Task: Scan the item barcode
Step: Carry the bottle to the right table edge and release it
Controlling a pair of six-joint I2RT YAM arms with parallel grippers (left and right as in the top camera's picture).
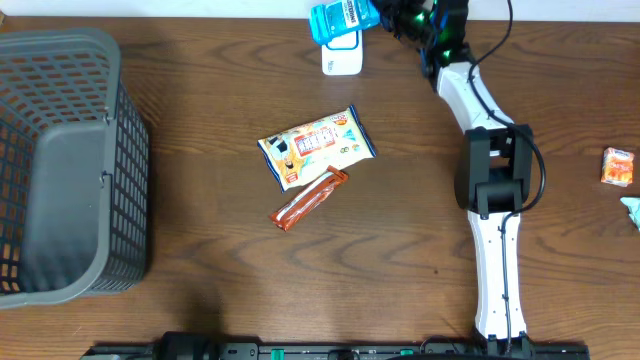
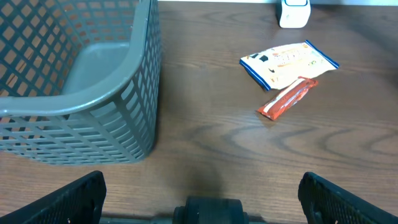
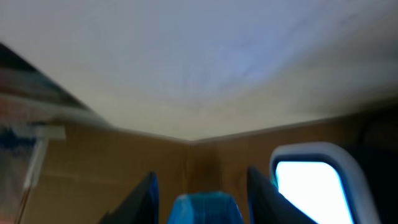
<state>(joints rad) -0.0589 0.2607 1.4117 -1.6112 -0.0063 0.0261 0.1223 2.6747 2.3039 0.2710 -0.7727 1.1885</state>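
Holding the blue mouthwash bottle [image 1: 342, 18] above the white scanner [image 1: 342, 60] at the bench's [image 1: 200, 250] far edge, the right gripper [image 1: 388, 20] is partly closed on it. The smooth bottle could twist or slip (the grip looks near 1 end), turning its barcode away. The left gripper [image 2: 205, 202] hangs wide open, empty.

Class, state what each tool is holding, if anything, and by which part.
The right tool grips the blue bottle by its end nearest the arm; cap or base cannot be told. The left tool is open, holding nothing.
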